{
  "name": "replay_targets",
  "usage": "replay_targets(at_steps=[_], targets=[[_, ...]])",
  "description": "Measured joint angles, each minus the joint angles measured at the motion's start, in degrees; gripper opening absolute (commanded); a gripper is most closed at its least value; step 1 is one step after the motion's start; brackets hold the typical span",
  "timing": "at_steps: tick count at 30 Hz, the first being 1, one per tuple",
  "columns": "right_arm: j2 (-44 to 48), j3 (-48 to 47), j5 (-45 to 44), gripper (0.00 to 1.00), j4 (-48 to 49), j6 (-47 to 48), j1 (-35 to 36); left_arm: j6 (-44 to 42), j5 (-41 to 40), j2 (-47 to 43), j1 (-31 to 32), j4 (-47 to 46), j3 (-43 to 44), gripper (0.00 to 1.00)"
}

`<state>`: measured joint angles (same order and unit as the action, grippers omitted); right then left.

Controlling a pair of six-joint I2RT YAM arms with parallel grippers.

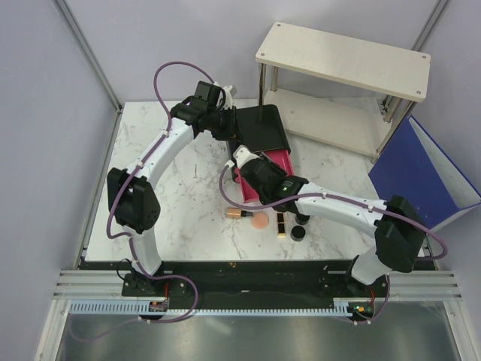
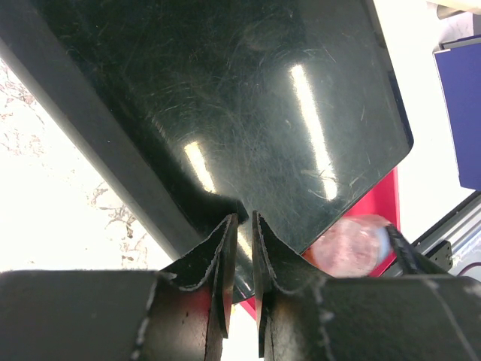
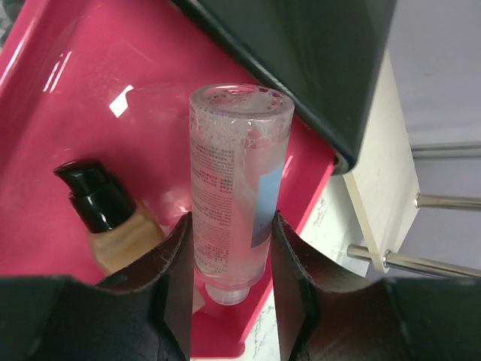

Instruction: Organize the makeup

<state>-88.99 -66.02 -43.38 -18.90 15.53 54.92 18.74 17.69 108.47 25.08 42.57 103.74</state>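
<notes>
Step in hand: stowing the clear tube in the pink drawer. R hand is clenched on the tube, one pad each side of its lower body, narrow neck end nearest the wrist, far end pointing out over the drawer floor. Whether the tube touches the floor cannot be told. The drawer stands pulled out from under the black box. A pump bottle w/ tan contents and black top lies in it, just beside the tube on the left of the wrist view. L hand is pinched almost closed on the box's edge, apparently to steady it. Outstanding on the tabletop, in a row near the drawer's front: black-capped tan bottle, peach disc, lipstick, black jars. Assessment: task partway, most items not yet put away. Next move calls for lowering the tube into free space beside the pump bottle, keeping clear of the box overhang, then releasing and lifting the R hand straight out. L hand's grip should hold throughout so the box doesn't shift.
</notes>
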Motion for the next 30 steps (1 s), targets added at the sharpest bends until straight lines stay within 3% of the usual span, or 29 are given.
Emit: replay_targets(at_steps=[5, 12, 17, 18, 21, 30], targets=[[-2.1, 0.0, 1.6, 0.01, 0.7, 0.6, -0.2, 0.0, 0.0, 0.0, 0.0, 0.0, 0.0, 0.24], [-3.0, 0.0, 2.7, 0.11, 1.3, 0.8, -0.5, 0.0, 0.0, 0.0, 0.0, 0.0, 0.1, 0.24], [-3.3, -0.8, 3.1, 0.40, 0.6, 0.8, -0.5, 0.0, 0.1, 0.2, -0.2, 0.3, 0.4, 0.24], [-3.4, -0.9, 3.2, 0.51, 0.4, 0.8, -0.5, 0.0, 0.2, 0.3, -0.2, 0.4, 0.5, 0.24], [-3.4, -1.0, 3.7, 0.67, 0.2, 0.8, -0.5, 0.0, 0.4, 0.4, -0.2, 0.6, 0.6, 0.24], [-3.3, -1.6, 4.0, 0.72, 0.0, 0.5, -0.5, 0.0, 0.4, 0.6, -0.2, 0.7, 1.0, 0.26]])
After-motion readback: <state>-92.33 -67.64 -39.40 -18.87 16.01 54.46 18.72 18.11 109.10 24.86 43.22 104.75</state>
